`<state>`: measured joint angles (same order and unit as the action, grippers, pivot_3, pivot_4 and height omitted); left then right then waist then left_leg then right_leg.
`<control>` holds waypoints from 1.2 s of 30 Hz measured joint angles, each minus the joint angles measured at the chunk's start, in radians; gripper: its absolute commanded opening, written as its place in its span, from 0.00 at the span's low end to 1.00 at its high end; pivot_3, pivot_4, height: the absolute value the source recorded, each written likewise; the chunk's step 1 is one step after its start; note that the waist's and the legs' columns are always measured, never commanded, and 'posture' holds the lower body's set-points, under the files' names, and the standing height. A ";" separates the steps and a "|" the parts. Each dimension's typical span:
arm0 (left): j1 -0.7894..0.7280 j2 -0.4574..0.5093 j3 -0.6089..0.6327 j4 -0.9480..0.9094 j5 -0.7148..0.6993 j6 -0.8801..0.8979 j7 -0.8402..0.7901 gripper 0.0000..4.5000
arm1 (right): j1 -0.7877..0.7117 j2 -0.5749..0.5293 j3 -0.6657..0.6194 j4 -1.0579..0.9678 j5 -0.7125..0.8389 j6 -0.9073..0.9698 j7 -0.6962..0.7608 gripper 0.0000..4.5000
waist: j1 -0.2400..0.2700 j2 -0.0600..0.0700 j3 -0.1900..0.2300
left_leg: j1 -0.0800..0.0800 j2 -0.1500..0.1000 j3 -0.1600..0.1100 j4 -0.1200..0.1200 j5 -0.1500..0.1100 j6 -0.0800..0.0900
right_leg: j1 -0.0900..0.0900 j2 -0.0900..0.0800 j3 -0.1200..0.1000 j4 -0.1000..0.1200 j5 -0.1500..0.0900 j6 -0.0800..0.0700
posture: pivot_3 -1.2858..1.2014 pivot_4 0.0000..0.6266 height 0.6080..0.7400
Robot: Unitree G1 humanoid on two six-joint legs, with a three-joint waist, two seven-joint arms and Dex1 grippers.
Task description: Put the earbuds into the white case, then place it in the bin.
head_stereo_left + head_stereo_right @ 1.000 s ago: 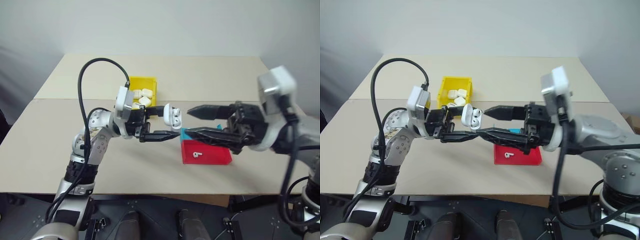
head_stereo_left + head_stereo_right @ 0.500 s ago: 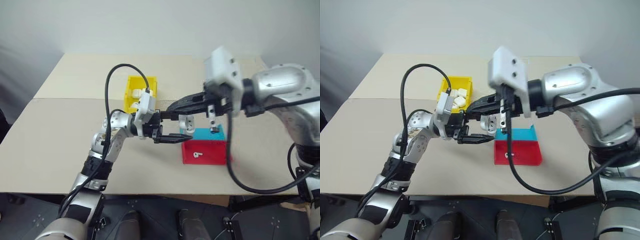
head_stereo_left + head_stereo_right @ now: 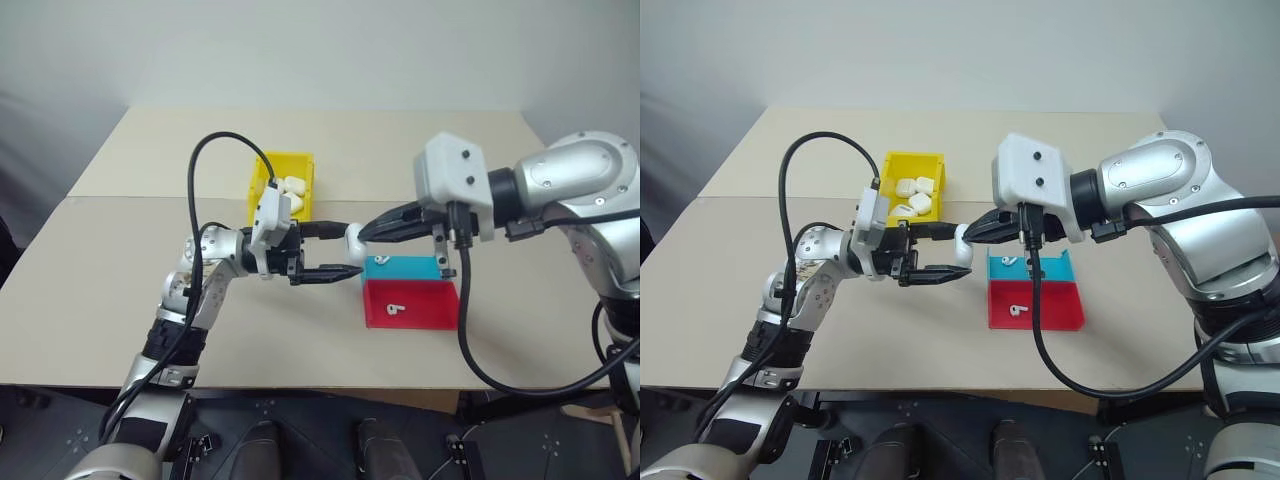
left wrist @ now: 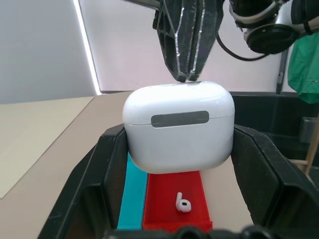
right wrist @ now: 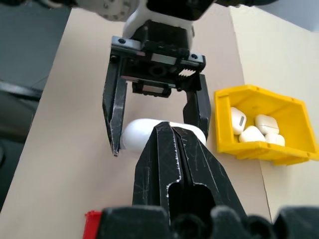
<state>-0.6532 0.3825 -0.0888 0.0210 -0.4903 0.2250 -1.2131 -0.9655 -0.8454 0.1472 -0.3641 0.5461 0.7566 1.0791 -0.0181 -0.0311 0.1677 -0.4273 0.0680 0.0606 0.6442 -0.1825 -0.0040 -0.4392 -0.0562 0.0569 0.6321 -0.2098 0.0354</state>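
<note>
Head pair up high, looking forward and down over the whole table (image 3: 120, 250). Left wrist cam super close, facing along its fingers at the white case (image 4: 178, 124) and tray (image 4: 172, 199). Right wrist cam close too, looking down onto that same case, plus the bin (image 5: 264, 124).

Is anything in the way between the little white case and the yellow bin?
Nothing visible blocks it. The left tool holds the white case in the air, with the shut right tool touching its lid. The bin sits behind on the table, open on top, with other white cases inside.
</note>
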 measured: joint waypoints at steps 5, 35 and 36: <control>0.011 -0.017 0.064 -0.041 0.062 0.000 0.232 0.63 | 0.113 0.106 -0.283 -0.062 0.194 0.220 -0.245 0.01 | 0.010 -0.001 0.000 | 0.001 0.000 -0.001 0.000 0.000 0.000 | 0.003 -0.001 -0.001 -0.002 0.000 0.000 | 0.52 0.24 1.00; -0.558 -0.209 0.104 1.102 0.511 -0.124 1.049 0.99 | 0.396 0.313 -0.306 -0.320 0.253 0.363 -0.823 0.00 | 0.006 -0.001 0.000 | -0.003 -0.003 -0.002 -0.001 0.001 0.001 | 0.000 -0.002 -0.002 -0.003 0.001 0.002 | 0.52 0.24 1.00; -0.546 -0.201 0.109 1.076 0.501 -0.147 1.015 0.99 | 0.397 0.313 -0.306 -0.321 0.255 0.363 -0.824 0.00 | 0.005 -0.001 0.000 | -0.003 -0.003 -0.002 -0.001 0.001 0.001 | 0.000 -0.002 -0.002 -0.003 0.001 0.002 | 0.52 0.24 1.00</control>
<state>-1.1995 0.1820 0.0204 1.0972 0.0107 0.0776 -0.1977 -0.5684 -0.5323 -0.1587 -0.6846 0.8015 1.1196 0.2556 -0.0127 -0.0323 0.1673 -0.4308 0.0653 0.0589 0.6432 -0.1819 -0.0032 -0.4387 -0.0577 0.0551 0.6287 -0.2083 0.0372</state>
